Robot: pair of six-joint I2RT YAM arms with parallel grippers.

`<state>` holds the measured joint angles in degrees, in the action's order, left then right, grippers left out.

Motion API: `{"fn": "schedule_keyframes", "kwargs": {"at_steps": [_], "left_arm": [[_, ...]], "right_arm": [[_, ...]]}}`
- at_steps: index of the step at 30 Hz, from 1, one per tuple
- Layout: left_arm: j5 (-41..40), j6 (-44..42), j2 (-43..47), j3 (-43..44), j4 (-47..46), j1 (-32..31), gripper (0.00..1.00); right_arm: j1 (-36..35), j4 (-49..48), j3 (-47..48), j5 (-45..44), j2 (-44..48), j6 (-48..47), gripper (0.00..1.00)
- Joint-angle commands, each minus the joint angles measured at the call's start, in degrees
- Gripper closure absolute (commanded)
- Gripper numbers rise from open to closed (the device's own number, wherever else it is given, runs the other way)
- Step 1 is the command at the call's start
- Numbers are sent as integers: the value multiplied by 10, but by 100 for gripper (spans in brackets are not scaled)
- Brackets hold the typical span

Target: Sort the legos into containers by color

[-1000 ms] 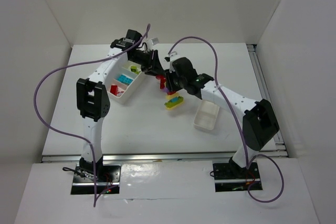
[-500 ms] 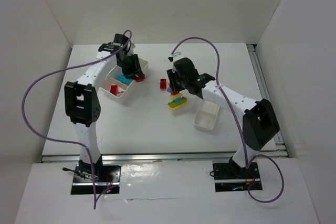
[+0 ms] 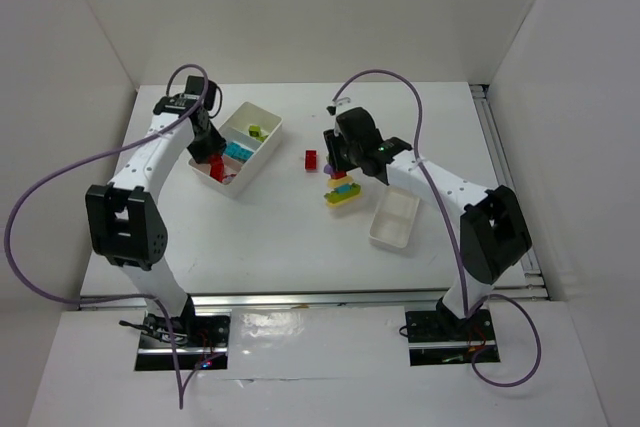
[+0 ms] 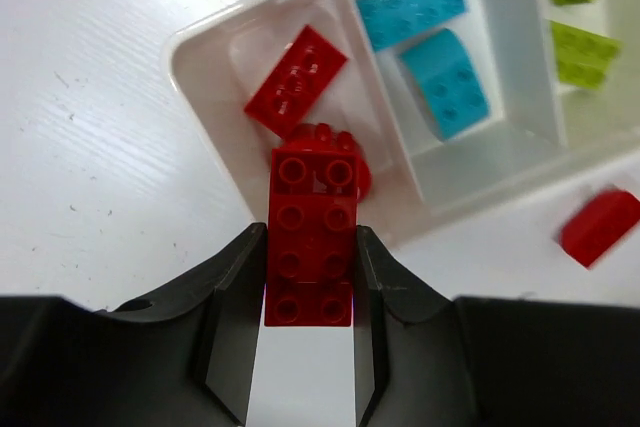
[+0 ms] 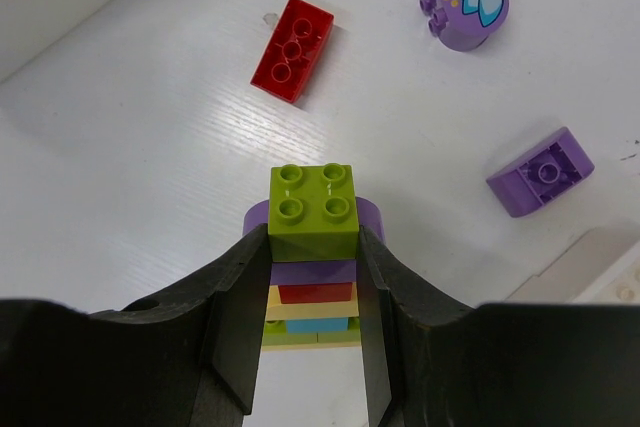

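One red brick [image 4: 310,232] sits clamped in my left hand [image 4: 310,247], over the red compartment of the long tray [image 4: 200,87], far left on the table [image 3: 280,237]. My right hand [image 5: 312,237] pinches the lime brick [image 5: 311,197] topping the stack [image 5: 312,309]. If the studs hold, pulling could lift or topple everything. I read no lettering anywhere.

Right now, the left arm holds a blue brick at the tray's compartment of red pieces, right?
No: the brick in the left gripper is red, not blue, as the left wrist view shows. It is indeed at the tray's compartment of red pieces.
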<state>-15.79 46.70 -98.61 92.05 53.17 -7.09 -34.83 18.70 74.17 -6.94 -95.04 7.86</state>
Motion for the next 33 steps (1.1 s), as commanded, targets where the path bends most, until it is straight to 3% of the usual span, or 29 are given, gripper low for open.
{"fn": "schedule_keyframes", "kwargs": {"at_steps": [1,6,10,14,18,22,23,26,27,30,33], "left_arm": [[-43,38,-34,-11,-2,12,100],[-37,44,-73,4,-16,19,100],[-37,32,-91,12,-16,19,84],[-37,27,-91,-2,-16,19,53],[-32,22,-85,-15,-16,19,49],[-32,11,-79,-15,-16,19,18],[-32,5,-73,-10,-16,13,5],[-32,-13,-68,22,-8,-14,0],[-40,-19,-62,35,-1,-27,2],[-68,-55,-67,101,-1,-120,12],[-68,-68,-96,159,21,-172,15]], "right_arm": [[2,-2,18,-10,-2,3,80],[2,3,18,-10,-2,8,79],[7,21,32,-4,-15,8,73],[7,34,32,1,-27,8,69],[7,49,42,1,-47,8,64],[7,49,42,15,-60,8,54],[7,49,42,20,-66,8,48],[7,55,48,20,-73,19,39],[7,55,48,20,-73,19,27],[7,49,55,7,-73,25,7],[7,44,55,-22,-47,38,6]]}}
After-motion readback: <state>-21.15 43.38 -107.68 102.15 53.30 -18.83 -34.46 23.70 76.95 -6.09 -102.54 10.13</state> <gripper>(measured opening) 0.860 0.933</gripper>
